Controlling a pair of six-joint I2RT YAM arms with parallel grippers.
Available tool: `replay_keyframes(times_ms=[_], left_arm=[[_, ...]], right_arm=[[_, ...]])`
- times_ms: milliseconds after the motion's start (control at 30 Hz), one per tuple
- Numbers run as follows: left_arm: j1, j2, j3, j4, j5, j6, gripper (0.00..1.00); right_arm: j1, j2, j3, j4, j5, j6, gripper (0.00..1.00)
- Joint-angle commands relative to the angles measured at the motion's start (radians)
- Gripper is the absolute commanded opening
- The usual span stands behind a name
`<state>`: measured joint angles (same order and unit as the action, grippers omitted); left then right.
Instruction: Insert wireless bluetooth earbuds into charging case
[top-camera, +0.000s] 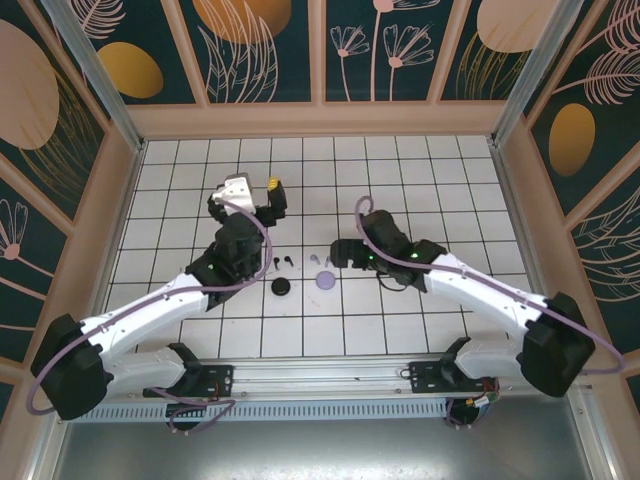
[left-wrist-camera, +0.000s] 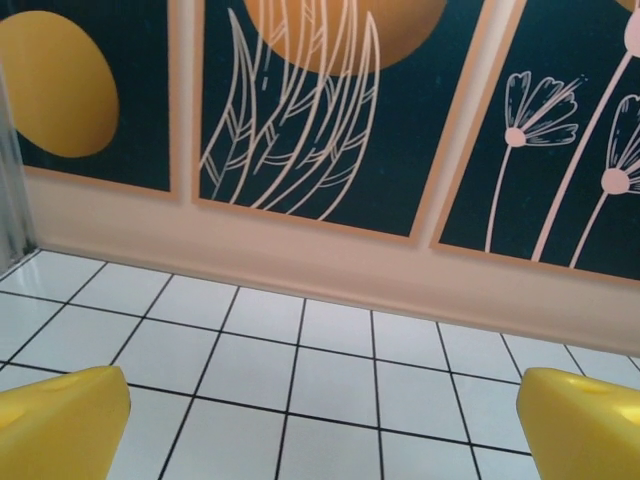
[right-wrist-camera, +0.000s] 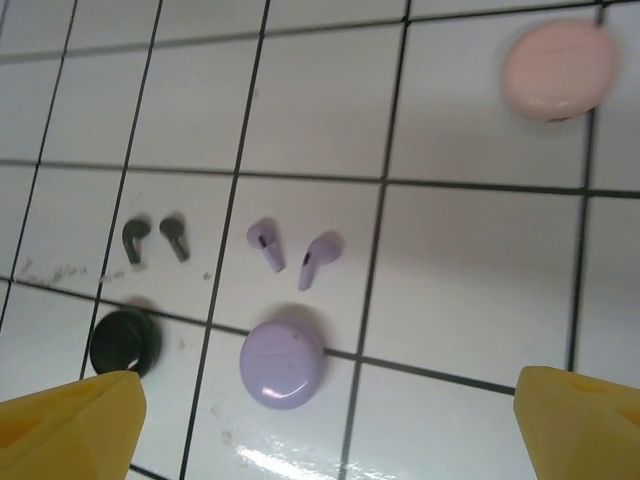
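Note:
Two lilac earbuds lie loose on the tiles just beyond a shut round lilac case. To their left lie two black earbuds, with a black case below them. A pale pink case sits apart at the upper right. My right gripper hovers open above the lilac case, its yellow fingertips wide apart and holding nothing. From above, the lilac case and black case lie between the arms. My left gripper is open and empty, facing the back wall.
The floor is white tile with black grout, boxed in by peach walls with dark floral panels. Seen from above, the left gripper is raised behind the earbuds and the right gripper sits just right of the lilac case.

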<state>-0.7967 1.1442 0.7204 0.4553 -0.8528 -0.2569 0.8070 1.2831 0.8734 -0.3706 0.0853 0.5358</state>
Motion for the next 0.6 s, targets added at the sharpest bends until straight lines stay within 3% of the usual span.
replay_keyframes(times_ms=[0,200,467,567], left_arm=[[0.004,-0.057,-0.062,0.152,-0.048,0.054,0.99],[0.005,-0.043,0.049,-0.169,-0.113,-0.107,0.99],[0.005,-0.044,0.064,-0.274,-0.24,-0.253,0.99],[0.004,-0.053,0.058,-0.294,-0.237,-0.266,0.99]], right_arm=[[0.056,0.102,0.062,-0.066,-0.009,-0.042,0.93],[0.093,0.27,0.144,-0.088,-0.017,-0.064,0.86],[0.124,0.428,0.246,-0.15,-0.012,-0.107,0.81],[0.132,0.48,0.276,-0.17,-0.001,-0.103,0.78]])
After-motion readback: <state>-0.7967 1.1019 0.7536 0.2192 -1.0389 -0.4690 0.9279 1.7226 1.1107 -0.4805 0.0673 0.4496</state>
